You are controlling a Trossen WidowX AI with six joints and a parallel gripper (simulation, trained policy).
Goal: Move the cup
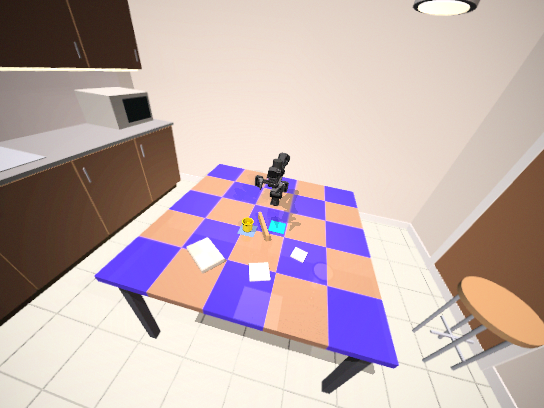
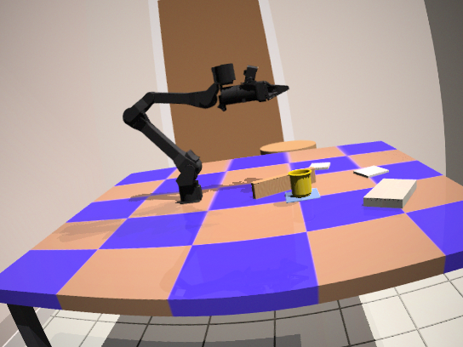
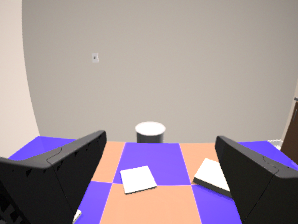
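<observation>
My gripper (image 1: 259,181) (image 2: 281,90) (image 3: 161,139) has its jaws released and spread nearly all the way, nothing between them, touching nothing. It's up in the air, pointing roughly level, high over the table (image 1: 300,310) (image 2: 251,221) (image 3: 145,207). Yellow cup (image 1: 247,225) (image 2: 301,183) is below the jaws and farther out from the arm (image 1: 276,175) (image 2: 163,142), upright on the pale blue pad (image 1: 242,233) (image 2: 315,194), well apart from the fingers. Can't make out marbles inside. Wooden bar (image 1: 263,226) (image 2: 270,185) stands on edge beside the cup, also lower than the jaws, between that pad and the cyan pad (image 1: 277,227). In the wrist view I get one finger on each side, a white square (image 3: 138,179) showing through the gap, and a thick white block (image 1: 205,254) (image 2: 389,193) (image 3: 212,175) partly hidden behind the right-hand finger in the picture. Neither touches the jaws.
</observation>
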